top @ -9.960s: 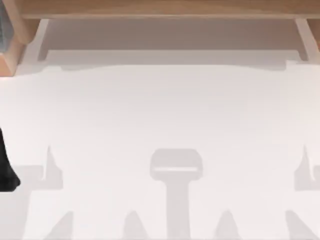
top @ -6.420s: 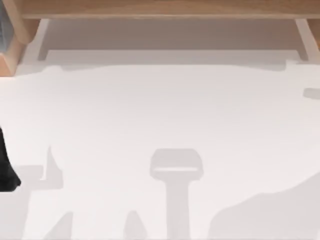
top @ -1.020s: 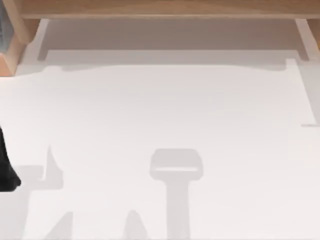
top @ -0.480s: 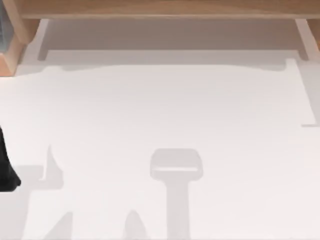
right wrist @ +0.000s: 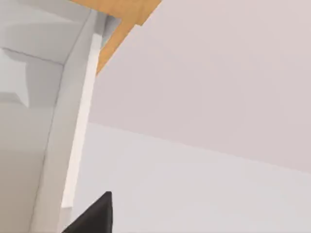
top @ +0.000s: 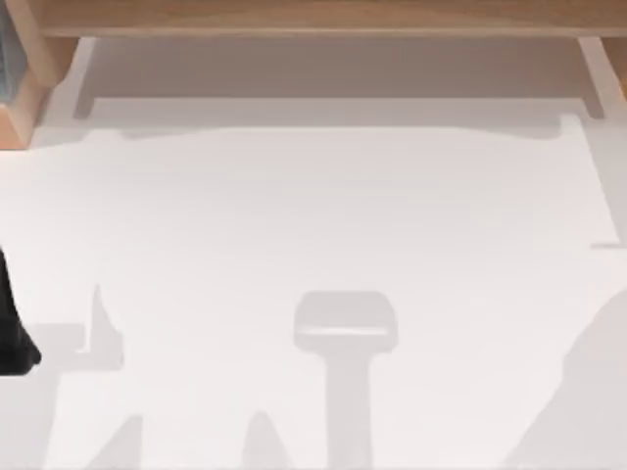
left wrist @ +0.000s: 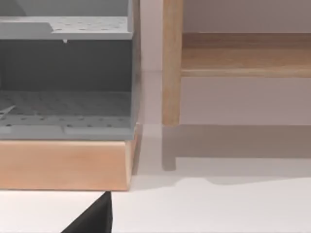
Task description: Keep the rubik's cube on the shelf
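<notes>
A: Where's the cube?
B: I can't find it. The shelf (top: 313,18) spans the back of the white tabletop (top: 313,215).
A: And the end effectors?
B: Left one (top: 12,333) sits parked at the left edge, likely idle; can't tell either grip.
</notes>
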You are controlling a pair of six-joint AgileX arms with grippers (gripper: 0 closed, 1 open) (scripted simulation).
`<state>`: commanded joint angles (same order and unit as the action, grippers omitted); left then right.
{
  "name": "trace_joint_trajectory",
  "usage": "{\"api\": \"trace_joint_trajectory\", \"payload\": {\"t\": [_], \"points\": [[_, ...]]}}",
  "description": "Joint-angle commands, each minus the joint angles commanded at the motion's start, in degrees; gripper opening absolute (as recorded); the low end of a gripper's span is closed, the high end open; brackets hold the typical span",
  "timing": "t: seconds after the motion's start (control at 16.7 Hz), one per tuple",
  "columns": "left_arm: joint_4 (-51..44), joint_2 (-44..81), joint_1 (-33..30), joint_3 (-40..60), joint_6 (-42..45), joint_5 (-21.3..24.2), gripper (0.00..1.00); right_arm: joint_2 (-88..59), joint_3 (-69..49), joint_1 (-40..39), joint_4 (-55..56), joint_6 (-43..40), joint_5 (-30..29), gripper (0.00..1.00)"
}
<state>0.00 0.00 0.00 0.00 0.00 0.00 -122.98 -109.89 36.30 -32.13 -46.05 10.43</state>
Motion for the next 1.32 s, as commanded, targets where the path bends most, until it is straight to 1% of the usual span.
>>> {"api": "trace_joint_trajectory", "payload": {"t": [0.18,0.3,0.42,0.54,0.72,1.02,1.14,1.32], "points": [[0.00,0.00,0.00,0.00,0.00,0.00,1.00,-4.81,-11.00,-5.52,-18.52,7.59,-2.29,1.00],[0.00,0.00,0.00,0.00,0.00,0.00,1.00,-8.14,-16.93,-8.57,-28.58,11.95,-3.46,1.00],[0.00,0.00,0.00,0.00,0.00,0.00,1.00,-11.31,-21.71,-10.95,-36.55,15.65,-4.43,1.00],[0.00,0.00,0.00,0.00,0.00,0.00,1.00,-13.98,-25.03,-12.48,-41.98,18.43,-5.16,1.00],[0.00,0.00,0.00,0.00,0.00,0.00,1.00,-16.07,-27.28,-13.41,-45.68,20.47,-5.73,1.00],[0.00,0.00,0.00,0.00,0.00,0.00,1.00,-15.98,-27.17,-13.12,-45.59,20.41,-5.63,1.00],[0.00,0.00,0.00,0.00,0.00,0.00,1.00,-16.48,-26.51,-13.37,-44.57,20.45,-5.72,1.00],[0.00,0.00,0.00,0.00,0.00,0.00,1.00,-18.36,-24.09,-13.86,-40.13,20.94,-5.85,1.00]]}}
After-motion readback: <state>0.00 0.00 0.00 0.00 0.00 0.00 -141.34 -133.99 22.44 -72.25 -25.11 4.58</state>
